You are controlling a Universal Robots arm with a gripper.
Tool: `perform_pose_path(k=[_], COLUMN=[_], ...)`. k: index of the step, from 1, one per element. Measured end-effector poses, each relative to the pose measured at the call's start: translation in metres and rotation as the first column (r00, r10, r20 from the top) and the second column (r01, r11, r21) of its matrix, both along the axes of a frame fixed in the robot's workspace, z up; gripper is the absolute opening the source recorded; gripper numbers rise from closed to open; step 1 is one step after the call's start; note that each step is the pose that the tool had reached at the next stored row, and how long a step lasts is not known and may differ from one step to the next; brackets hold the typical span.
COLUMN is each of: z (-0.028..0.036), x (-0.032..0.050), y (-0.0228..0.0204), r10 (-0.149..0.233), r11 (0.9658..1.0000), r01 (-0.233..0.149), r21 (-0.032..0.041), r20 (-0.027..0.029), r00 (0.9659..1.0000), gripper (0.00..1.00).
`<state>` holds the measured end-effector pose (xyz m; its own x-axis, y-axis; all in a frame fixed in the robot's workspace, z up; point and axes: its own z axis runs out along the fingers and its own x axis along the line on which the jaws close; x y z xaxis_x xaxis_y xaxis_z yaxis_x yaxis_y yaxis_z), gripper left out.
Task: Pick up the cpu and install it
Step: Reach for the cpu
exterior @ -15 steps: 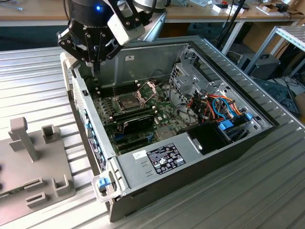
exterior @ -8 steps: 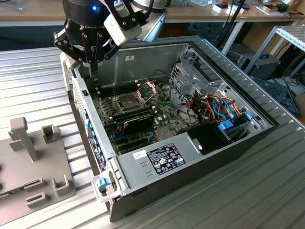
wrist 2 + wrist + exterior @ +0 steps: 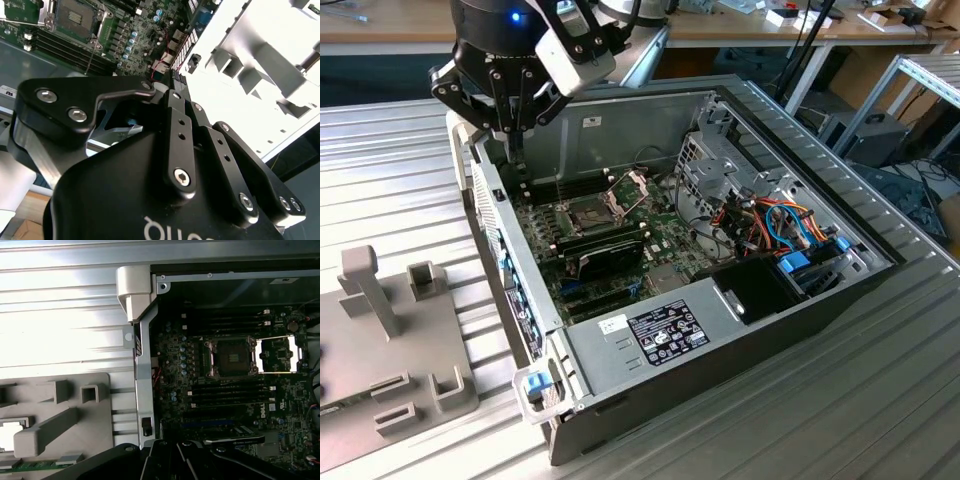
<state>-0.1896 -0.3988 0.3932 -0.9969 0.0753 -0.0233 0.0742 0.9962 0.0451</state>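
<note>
My gripper (image 3: pixel 512 140) hangs above the far left corner of the open computer case (image 3: pixel 620 350), over its side wall, and its black linkages (image 3: pixel 180 150) fill the second wrist view. The dark square socket (image 3: pixel 232 357) on the green motherboard lies bare, with its hinged metal frame (image 3: pixel 277 354) swung open beside it. In the exterior view the socket (image 3: pixel 592 210) is to the right of and below the gripper. A pale square patch (image 3: pixel 11 432) sits in a recess of the grey fixture; I cannot tell whether it is the cpu.
A long black expansion card (image 3: pixel 605 255) lies across the board in front of the socket. Memory sticks (image 3: pixel 225 392) flank the socket. The grey fixture (image 3: pixel 390 340) with upright posts stands on the ribbed table at the exterior view's left. A drive cage and cables (image 3: pixel 770 220) crowd the case's right.
</note>
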Motion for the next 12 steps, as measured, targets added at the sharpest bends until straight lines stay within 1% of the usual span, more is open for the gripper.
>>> perform_pose_path(k=[7, 12], z=[0.0000, 0.0000], x=[-0.0008, -0.0030], y=[0.0000, 0.0000], r10=[0.000, 0.000], r11=[1.0000, 1.0000], r01=[0.000, 0.000], r21=[0.0000, 0.0000], r20=[0.0000, 0.0001], r00=[1.0000, 1.0000], gripper=[0.11, 0.11])
